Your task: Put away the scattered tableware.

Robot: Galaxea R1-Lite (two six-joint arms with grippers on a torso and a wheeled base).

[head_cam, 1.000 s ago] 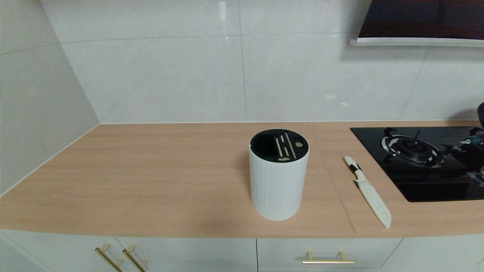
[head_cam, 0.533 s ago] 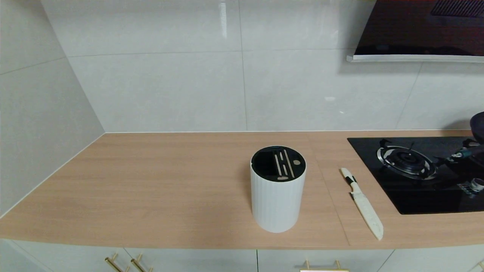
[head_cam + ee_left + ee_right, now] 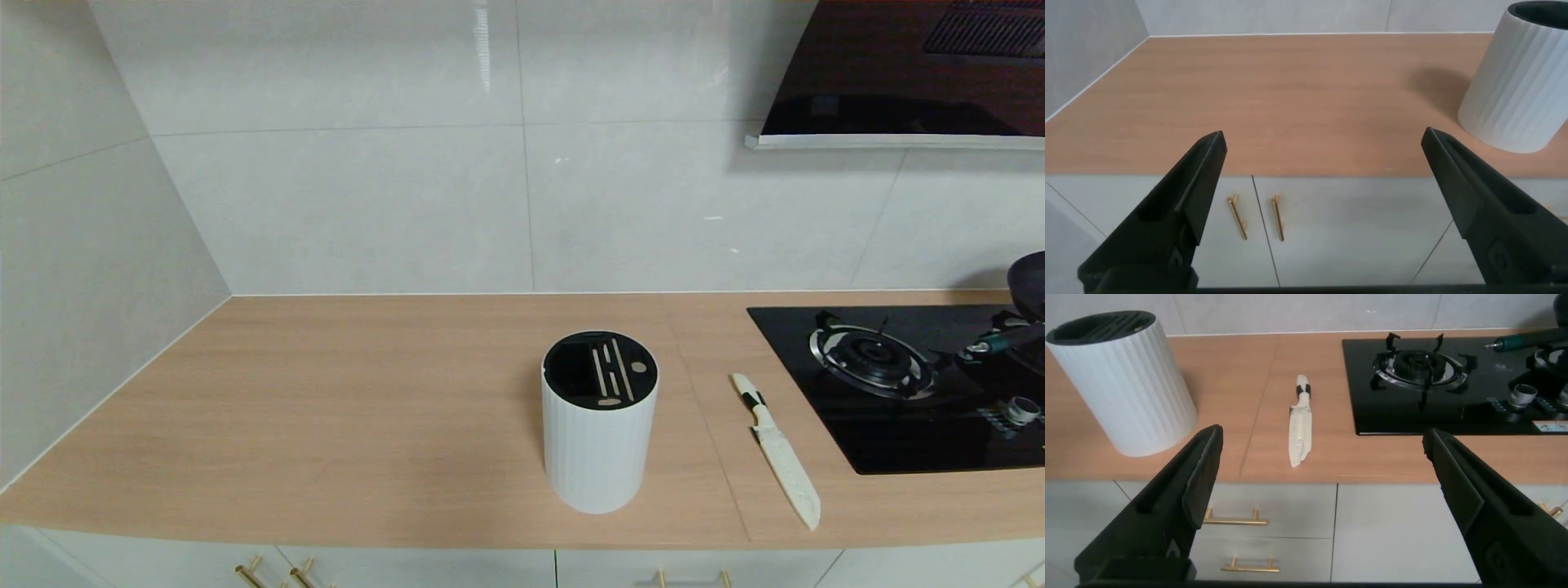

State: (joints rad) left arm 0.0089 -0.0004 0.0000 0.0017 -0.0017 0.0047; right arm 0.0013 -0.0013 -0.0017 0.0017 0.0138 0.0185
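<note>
Looking over a wooden kitchen counter [image 3: 367, 425] running along a tiled wall. Standing near its middle, a white ribbed holder [image 3: 600, 457] with a black slotted top. Lying flat to the right of it, well apart, and just left of the black stove [image 3: 898, 441], a pale knife [image 3: 780, 453], handle pointing far, tip reaching close to the near edge. Hanging out past the near edge, over the cabinet fronts, the left gripper [image 3: 1323, 140] and the right gripper [image 3: 1323, 434], both spread wide and carrying nothing. Likely calling for the right one to be taking the knife first. Risking a skid: pinching so thin and flat a thing could be pushing it off the near edge. Risking a tip-over too, jamming the blade against the holder's top; probably narrow slots, though hard to be judging from here.
</note>
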